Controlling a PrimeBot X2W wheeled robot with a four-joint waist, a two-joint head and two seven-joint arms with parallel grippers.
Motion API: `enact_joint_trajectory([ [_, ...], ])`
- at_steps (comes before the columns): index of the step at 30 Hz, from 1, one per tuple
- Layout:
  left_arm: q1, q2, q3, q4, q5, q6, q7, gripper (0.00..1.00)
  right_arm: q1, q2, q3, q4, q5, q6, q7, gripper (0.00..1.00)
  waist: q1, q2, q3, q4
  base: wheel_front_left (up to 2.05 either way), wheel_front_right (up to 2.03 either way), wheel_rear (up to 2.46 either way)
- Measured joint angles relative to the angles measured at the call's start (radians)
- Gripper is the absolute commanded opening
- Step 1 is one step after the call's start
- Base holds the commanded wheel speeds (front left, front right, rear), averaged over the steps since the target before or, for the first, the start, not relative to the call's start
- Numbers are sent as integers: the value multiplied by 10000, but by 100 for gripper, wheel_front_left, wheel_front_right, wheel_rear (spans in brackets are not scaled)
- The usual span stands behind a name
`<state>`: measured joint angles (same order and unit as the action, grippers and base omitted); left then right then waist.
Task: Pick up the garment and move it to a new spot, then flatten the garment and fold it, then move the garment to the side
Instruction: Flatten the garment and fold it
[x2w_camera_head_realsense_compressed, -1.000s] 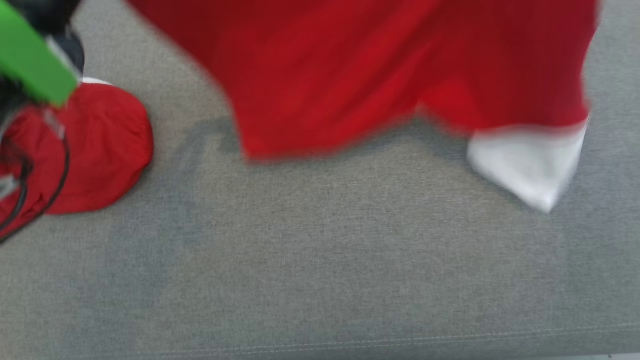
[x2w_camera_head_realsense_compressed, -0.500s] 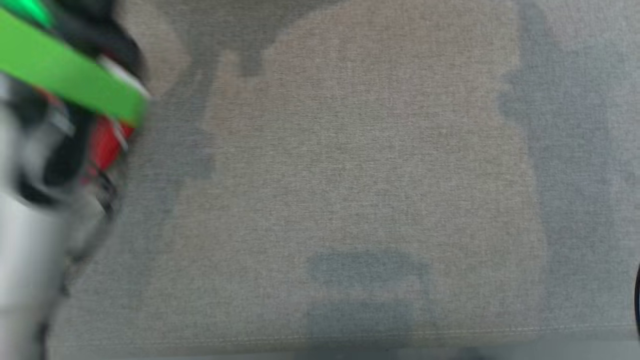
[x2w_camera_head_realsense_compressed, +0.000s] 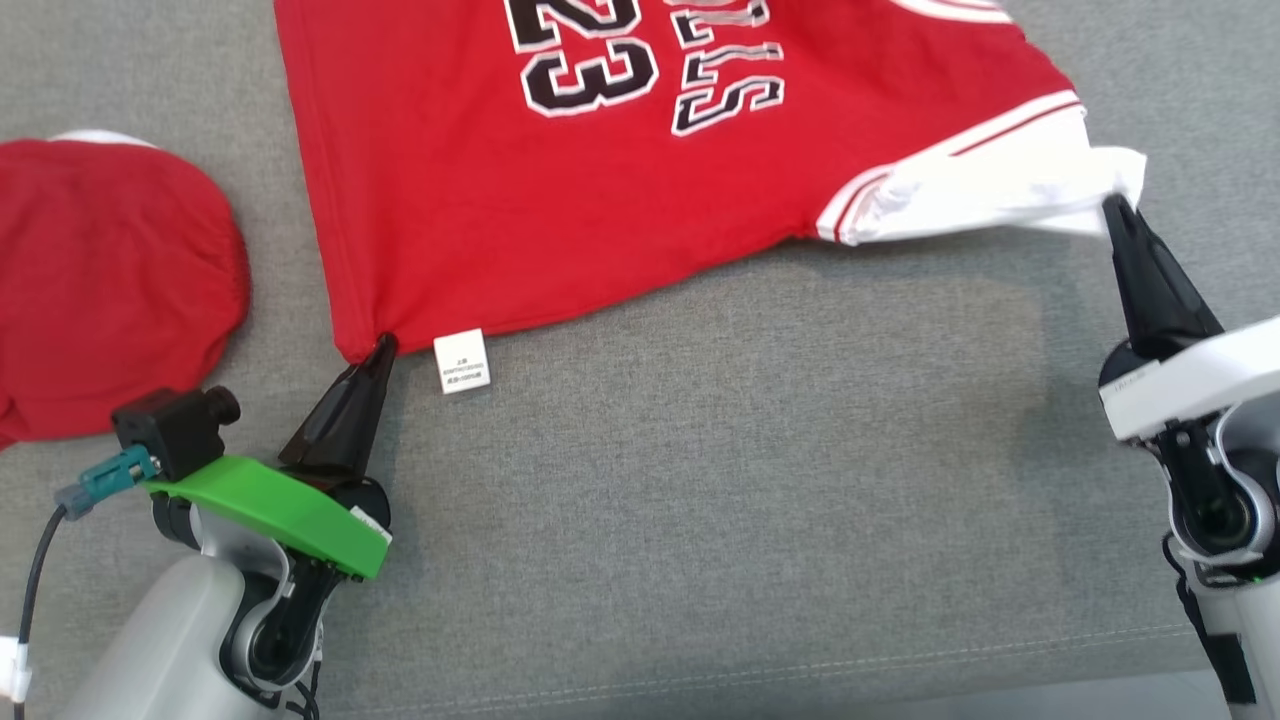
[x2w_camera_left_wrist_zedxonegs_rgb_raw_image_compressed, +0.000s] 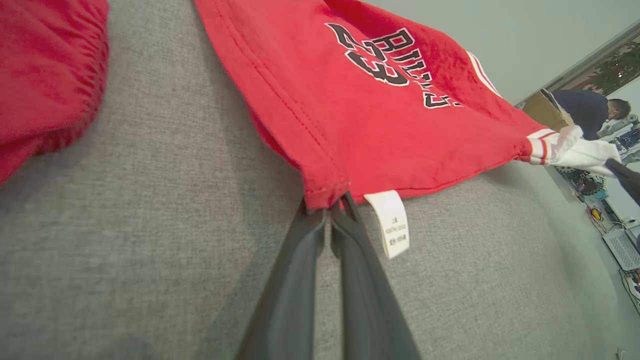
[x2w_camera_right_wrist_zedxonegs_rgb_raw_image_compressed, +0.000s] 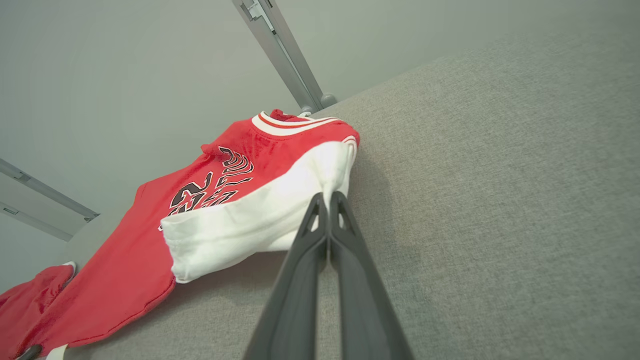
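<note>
The grey fabric surface (x2w_camera_head_realsense_compressed: 700, 500) occupies most of the head view, and a stitched seam is seen near its bottom edge.

The garment (x2w_camera_head_realsense_compressed: 600, 220) is located across the upper centre of the frame. It is a red jersey printed with "23" and black, white-edged lettering. Its long axis is laid roughly left to right. The stitched hem is directed toward the frame's left, and the white-striped collar toward the upper right, where it is cut off by the frame edge. The near side edge is drawn out between the two hands, rising from lower left to right. In the wrist views this edge is seen lifted slightly off the surface.

A second red garment (x2w_camera_head_realsense_compressed: 100, 280) is bunched at the left edge, well apart from the jersey.

The white sleeve (x2w_camera_head_realsense_compressed: 980, 190) is extended toward the right edge.

The left hand (x2w_camera_head_realsense_compressed: 380, 345) is closed completely on the hem corner. The right hand (x2w_camera_head_realsense_compressed: 1112, 205) is closed completely on the sleeve end.

A white label (x2w_camera_head_realsense_compressed: 462, 361) is attached just beside the gripped hem corner.
</note>
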<state>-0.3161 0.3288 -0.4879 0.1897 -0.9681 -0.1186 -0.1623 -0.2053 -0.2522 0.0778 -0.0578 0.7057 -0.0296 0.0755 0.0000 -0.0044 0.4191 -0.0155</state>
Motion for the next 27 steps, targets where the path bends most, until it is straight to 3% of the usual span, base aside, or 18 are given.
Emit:
enact_joint_trajectory([
  [10,659,127,-401,-12,445,-15,-587,0,1589,-1438,491,324,-874,732,151,0,0,0,-1289,-113,0,0,0],
  [20,2167,-249,-700,343,366,-17,-690,0,3022,-2144,922,385,-1745,871,194,0,0,0,-2078,216,0,0,0],
  [27,2648,-355,-706,790,401,-19,-777,0,3688,-2217,1047,721,-2100,853,161,0,0,0,-2186,486,0,0,0],
])
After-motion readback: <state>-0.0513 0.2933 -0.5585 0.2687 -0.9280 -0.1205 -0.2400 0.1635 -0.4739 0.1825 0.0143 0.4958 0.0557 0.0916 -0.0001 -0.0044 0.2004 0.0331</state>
